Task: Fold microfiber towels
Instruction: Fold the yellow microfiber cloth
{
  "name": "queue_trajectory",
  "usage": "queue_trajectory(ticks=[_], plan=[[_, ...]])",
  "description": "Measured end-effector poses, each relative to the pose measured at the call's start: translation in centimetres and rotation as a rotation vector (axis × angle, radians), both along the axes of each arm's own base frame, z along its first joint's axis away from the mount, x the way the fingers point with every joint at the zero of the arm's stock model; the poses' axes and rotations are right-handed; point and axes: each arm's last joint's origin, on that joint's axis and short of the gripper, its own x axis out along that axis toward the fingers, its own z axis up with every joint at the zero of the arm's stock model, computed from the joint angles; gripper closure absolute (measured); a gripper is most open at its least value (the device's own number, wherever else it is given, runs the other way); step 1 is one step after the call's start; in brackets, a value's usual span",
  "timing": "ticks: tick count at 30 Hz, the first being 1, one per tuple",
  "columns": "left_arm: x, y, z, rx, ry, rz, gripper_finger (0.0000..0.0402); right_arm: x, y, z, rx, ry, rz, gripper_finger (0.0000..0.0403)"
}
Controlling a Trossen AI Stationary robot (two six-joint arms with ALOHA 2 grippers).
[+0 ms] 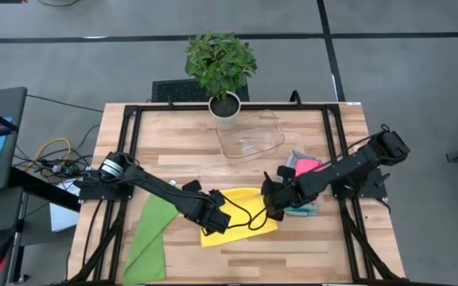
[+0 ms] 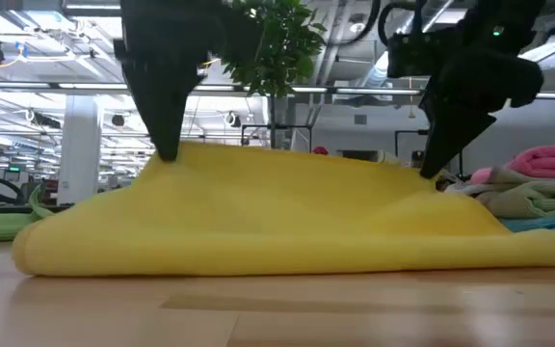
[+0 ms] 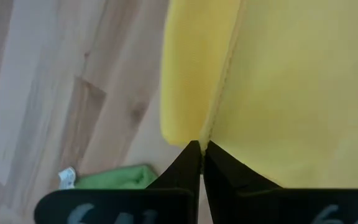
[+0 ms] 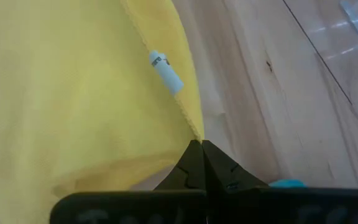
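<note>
Low view shows the yellow towel point(image 2: 287, 217) lying on the table point(image 2: 277, 308), already doubled over, with a soft round fold along its near edge. It sits in the middle of the front part of the table. The left gripper point(image 3: 202, 148) has its fingers pressed tight on one corner of the towel. The right gripper point(image 4: 199, 144) pinches the other corner the same way, close to the little white tag point(image 4: 165, 71).

What could go wrong? If one gripper moves faster than the other, the towel may twist and the edges will not line up. If a pinch slips (the cloth is soft and thin there), a corner may drop and the fold may fall open. The right gripper is also just beside the stack point(image 1: 304, 187) of pink, grey and blue towels, so a wide swing could knock it over.

A green towel point(image 1: 151, 230) lies flat near the front left edge, well apart from the stack.

For containers, a clear tray point(image 1: 251, 135) sits toward the back of the table, and it looks like nothing is in it. Just beside it a white pot point(image 1: 225, 110) holds a leafy plant point(image 1: 219, 62).
</note>
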Motion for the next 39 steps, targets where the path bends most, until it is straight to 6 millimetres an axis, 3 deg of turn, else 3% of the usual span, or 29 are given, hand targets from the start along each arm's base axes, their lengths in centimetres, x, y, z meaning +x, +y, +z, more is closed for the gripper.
queue_trajectory(ticks=[6, 18, 34, 39], plan=[[0.3, 1.6, -1.6, -0.009, 0.011, 0.038, 0.0398, 0.3, -0.8, 0.0, 0.002, 0.014, 0.013, 0.0396], [1.7, 3.3, -1.7, -0.031, -0.057, 0.053, 0.0398, -0.3, -1.1, -0.2, -0.008, 0.082, 0.008, 0.0380], [1.4, 2.7, -1.7, -0.117, -0.031, 0.090, 0.0398, 0.6, -2.1, -0.1, -0.006, 0.022, -0.013, 0.0374], [1.6, 2.5, -0.3, -0.166, -0.008, 0.125, 0.0398, 0.7, -2.1, 0.0, -0.005, 0.018, -0.011, 0.0381]])
